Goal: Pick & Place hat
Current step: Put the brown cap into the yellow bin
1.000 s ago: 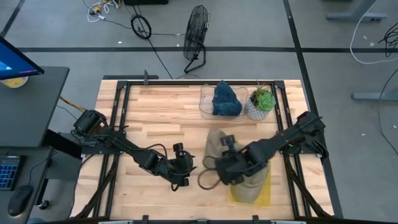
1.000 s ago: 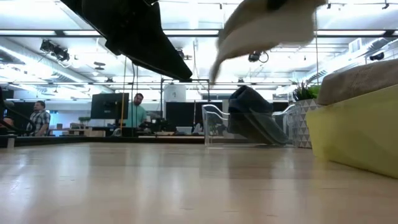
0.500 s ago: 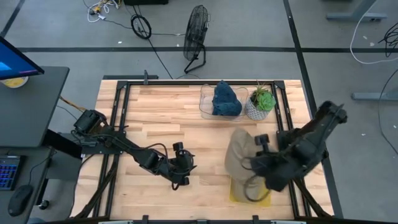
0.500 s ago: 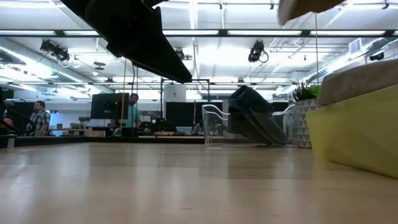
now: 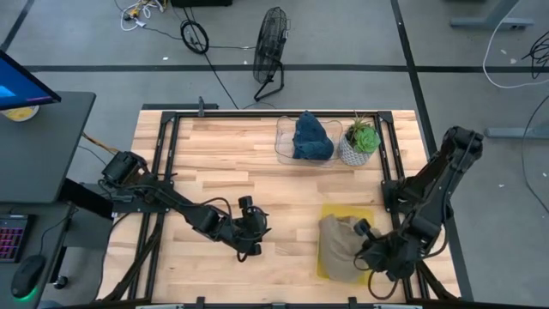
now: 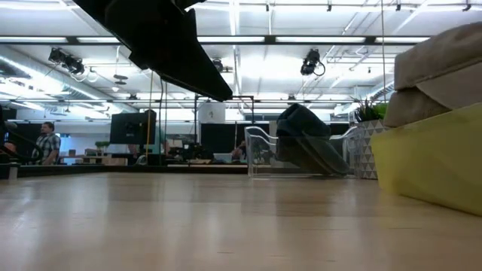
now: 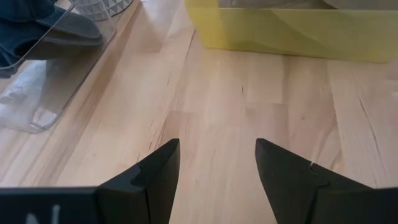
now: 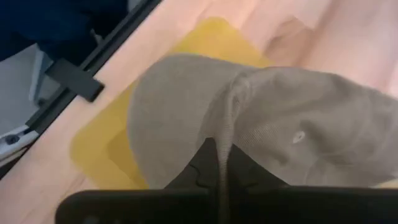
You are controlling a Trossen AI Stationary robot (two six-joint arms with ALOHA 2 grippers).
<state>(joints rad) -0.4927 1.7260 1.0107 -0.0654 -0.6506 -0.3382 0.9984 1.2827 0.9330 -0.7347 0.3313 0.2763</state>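
Note:
A beige hat (image 5: 338,246) lies on a yellow tray (image 5: 347,215) near the table's right near corner. In the low view it tops a second beige layer (image 6: 422,105) on the yellow tray (image 6: 422,165). My right gripper (image 5: 364,247) sits at the hat's right side, shut on it. My left gripper (image 5: 260,233) rests open low over the table's middle, holding nothing, its fingers (image 7: 158,174) pointing at the tray. A blue hat (image 5: 311,137) sits in a clear bin at the far edge. My right gripper (image 8: 224,163) pinches a raised fold of the hat's fabric (image 8: 226,121) between its two fingers, close to the crown with its top button (image 8: 300,137). The fingers come slanting down from the table's right. The hat rests on the tray beneath, not lifted.
A clear bin (image 5: 287,142) and a potted plant (image 5: 360,137) stand at the far edge. Bare wood (image 5: 214,163) stretches across the table's left and middle. People and monitors show in the room beyond (image 6: 49,143).
My right gripper has carried the hat from above the table's middle toward the right and near edge, then down onto the yellow tray. The hat, lifted clear a second ago, now lies on the tray, and the gripper has stayed shut on it.

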